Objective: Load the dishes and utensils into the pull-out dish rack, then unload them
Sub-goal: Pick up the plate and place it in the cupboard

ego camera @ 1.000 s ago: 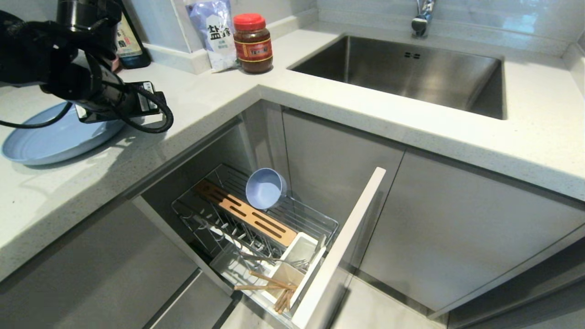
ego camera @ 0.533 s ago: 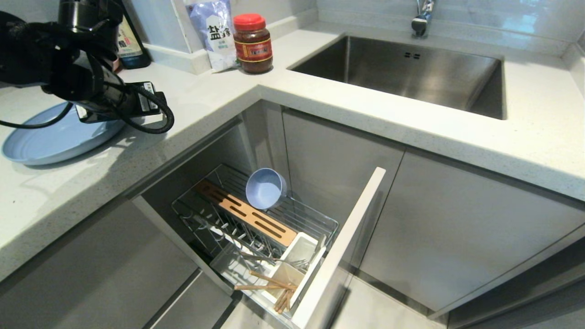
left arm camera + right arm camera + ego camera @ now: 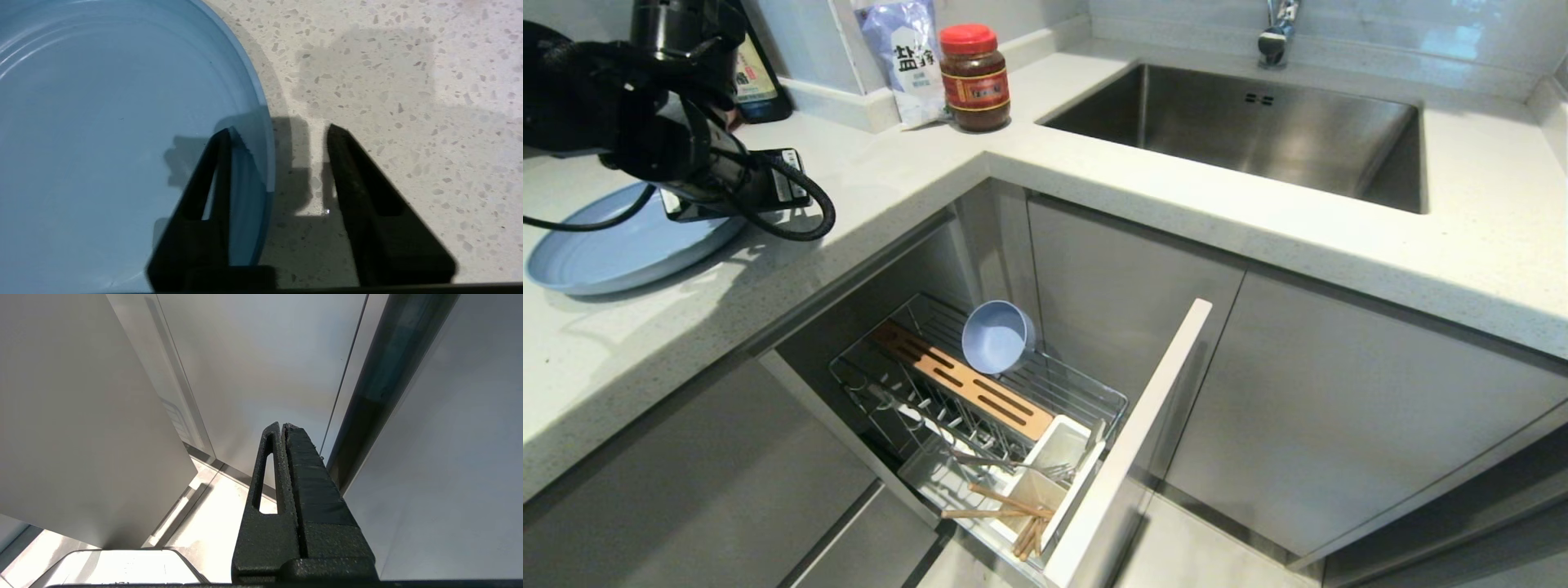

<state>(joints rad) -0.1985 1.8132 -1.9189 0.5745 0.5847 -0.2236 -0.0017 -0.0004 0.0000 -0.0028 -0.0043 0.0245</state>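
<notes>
At the near edge of the head view, the chopsticks [image 3: 1013, 518] are lying slanted across the white caddy [image 3: 1045, 478] at the front of the pulled-out dish rack [image 3: 980, 400], just behind the narrow white cabinet front [image 3: 1131, 445]. The fork [image 3: 1013, 466] is resting beside them, its tines over the caddy. Further back, the small blue bowl [image 3: 996, 336] is sitting tilted on its side on the wire, next to the slotted wooden strip [image 3: 960, 380].

Up on the bench [image 3: 866, 188], to the robot's left, the left arm is reaching out low over the blue plate [image 3: 613, 249], with its wrist angling down toward the plate's rim. The left tool [image 3: 278, 134] is straddling that rim: one finger [image 3: 212, 179] is standing inside the plate, the other on the bench outside, and they are apart with a gap around the rim, not clamped.

The right tool [image 3: 284, 426] is hanging beside the cabinet doors, its fingers pressed together on nothing.

At the far end, a red-lidded jar [image 3: 974, 77] and a sink [image 3: 1250, 122] are sitting by the wall.
</notes>
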